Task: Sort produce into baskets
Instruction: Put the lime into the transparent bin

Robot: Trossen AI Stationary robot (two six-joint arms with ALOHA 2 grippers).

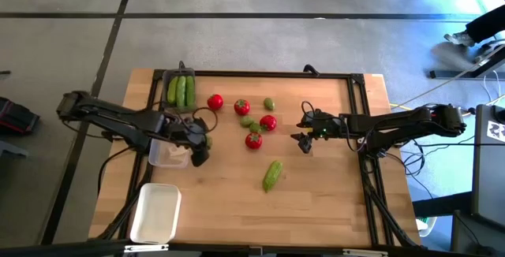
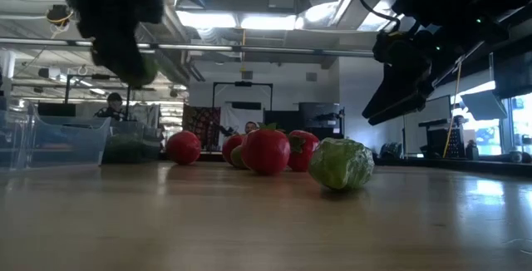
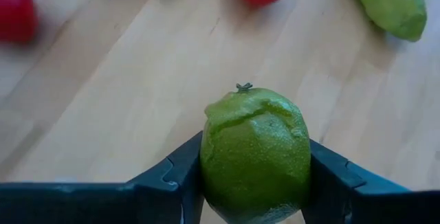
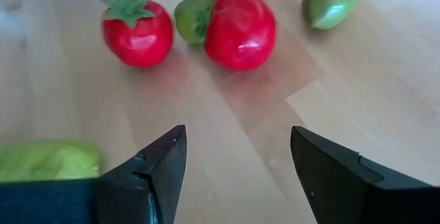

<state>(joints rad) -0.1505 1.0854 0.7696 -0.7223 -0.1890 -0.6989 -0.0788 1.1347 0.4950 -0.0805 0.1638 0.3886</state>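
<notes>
While three cucumbers [image 1: 181, 91] fill the grey tray [image 1: 168, 76], the left end effector [image 3: 254, 183] grips a green fruit [image 3: 255, 152]; the right end effector [image 4: 237, 162] gapes empty; most produce remains mid-frame.

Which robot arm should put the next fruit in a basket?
The left. Its gripper already holds a green fruit right beside the clear basket. The right gripper is open and empty.

A light wooden table [image 1: 316, 202] with a black frame stands on a grey concrete floor [image 1: 237, 36] crossed by dark seams. Beyond it, bright strip lights [image 2: 241, 20] hang among exposed ceiling ducts, and a person [image 2: 112, 105] sits far back.
</notes>
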